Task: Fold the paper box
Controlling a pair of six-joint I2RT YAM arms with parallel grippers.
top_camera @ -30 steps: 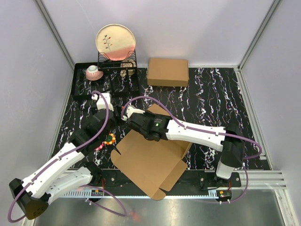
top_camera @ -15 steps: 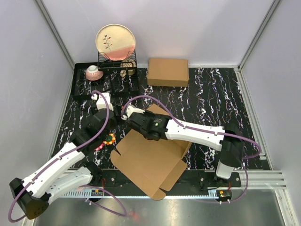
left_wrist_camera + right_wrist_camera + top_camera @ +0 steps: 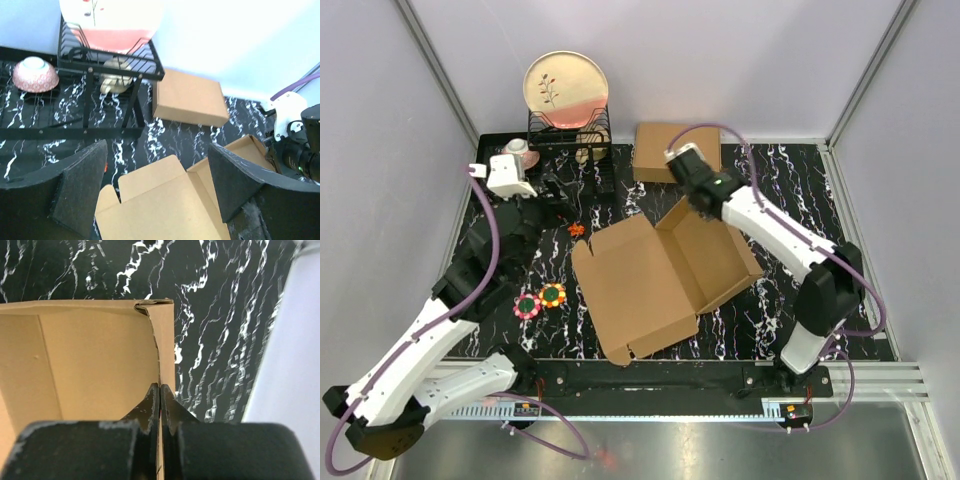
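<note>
the box (image 3: 650, 285) sits mid-table (image 3: 800, 200), opened out. its big near panel lies flat, and the far right part is an open tray with raised walls. no side is tucked in yet, so i judge the fold to be unfinished, with several walls already standing.

the right gripper (image 3: 160, 388) is clenched on the top edge of one raised wall, fingers (image 3: 150, 407) pressed on both faces of the card next to a crumpled corner. the left gripper (image 3: 157, 148) hangs released, jaws wide, above the far left of the table and touching nothing. it looks toward the box's left flap (image 3: 150, 182).

the next move likely calls for the right arm to hold the wall upright while the left comes in to lift a side flap, since the thin card could bow or slip from the pinch.

counted:
- one box to fold
- one made-up box (image 3: 677, 152) by the back wall
- one rack (image 3: 570, 135) holding one plate (image 3: 566, 88)
- one bowl (image 3: 518, 153)
- two round toys (image 3: 540, 300) on the left
- one small orange bit (image 3: 577, 229)
</note>
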